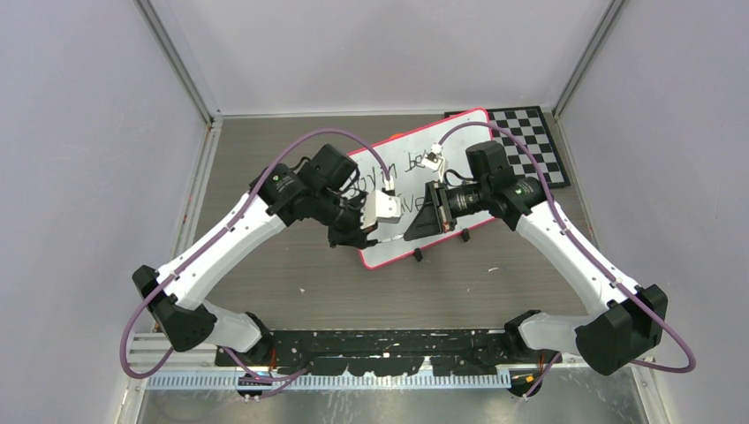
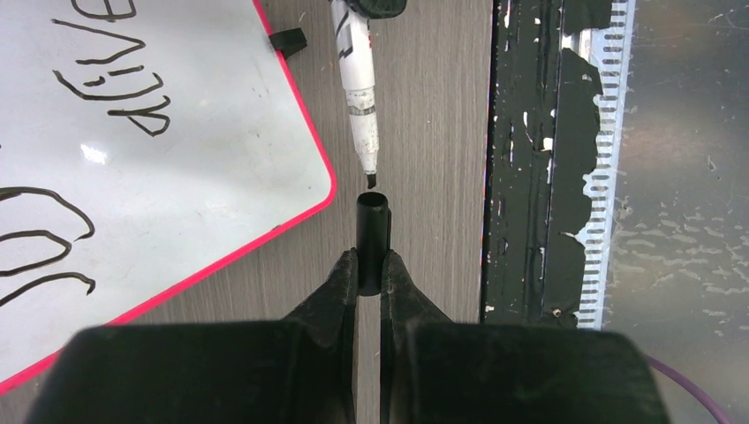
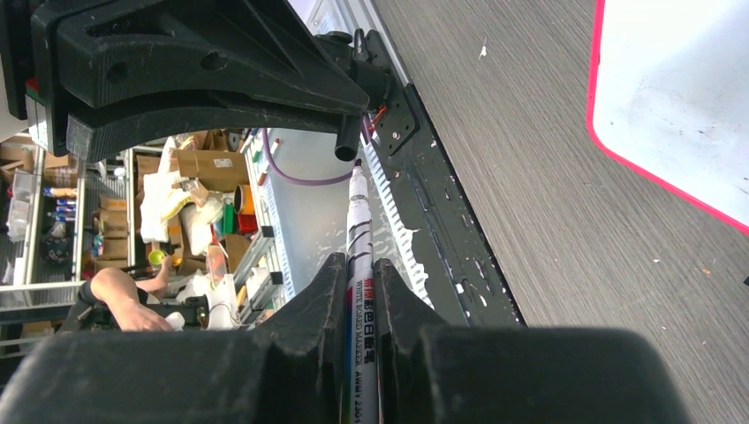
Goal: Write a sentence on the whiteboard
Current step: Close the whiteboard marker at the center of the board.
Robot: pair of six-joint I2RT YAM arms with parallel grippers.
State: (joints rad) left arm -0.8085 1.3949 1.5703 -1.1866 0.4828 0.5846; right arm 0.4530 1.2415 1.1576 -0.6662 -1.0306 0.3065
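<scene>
The whiteboard [image 2: 212,168] lies on the bench [image 2: 433,132], the sentence [image 2: 132,93] written, so our right hand [image 3: 358,265] grips the marker [image 2: 362,106] tip-first toward the cap [image 2: 372,230] pinched in our left hand [image 2: 371,265], seemingly for recapping.

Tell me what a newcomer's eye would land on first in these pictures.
Two hands meet tip to tip just off a corner of the pink-rimmed whiteboard. The left hand pinches a black cap, and the right hand grips a marker, its tip just short of the cap's mouth. Dark handwritten words run across the board.
</scene>
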